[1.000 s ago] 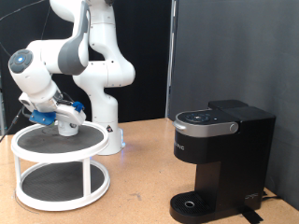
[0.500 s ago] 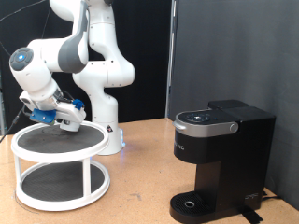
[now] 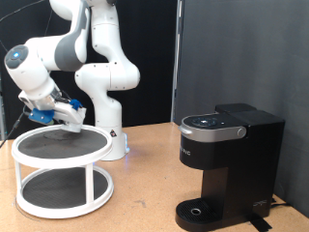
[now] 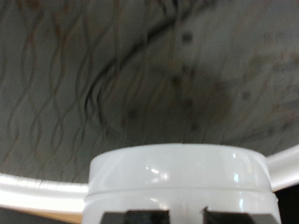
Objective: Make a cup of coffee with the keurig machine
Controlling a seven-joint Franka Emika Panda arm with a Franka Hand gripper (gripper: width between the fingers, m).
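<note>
Wooden tabletop (image 3: 145, 188) runs across your exterior view, with a dark curtain behind it. On that view's left stands a white two-tier round stand (image 3: 60, 174) with dark mesh shelves. On the right sits the keurig machine (image 3: 227, 164), black and boxy, its lid down and its round drip base bare.

Your gripper (image 3: 70, 114) hangs just above the stand's top shelf, near the shelf's back edge, on the exterior view's left. You have the cup (image 3: 73, 115) clamped between the fingers: it shows as a small white shape at the end of the hand, clear of the mesh and tilted over with the hand. The cup is well apart from the machine.

Through the wrist view you see the cup (image 4: 177, 177) close up, its white wall and rim filling the foreground, with the dark patterned mesh (image 4: 93, 84) of the shelf beyond it and the shelf's white rim curving past.
</note>
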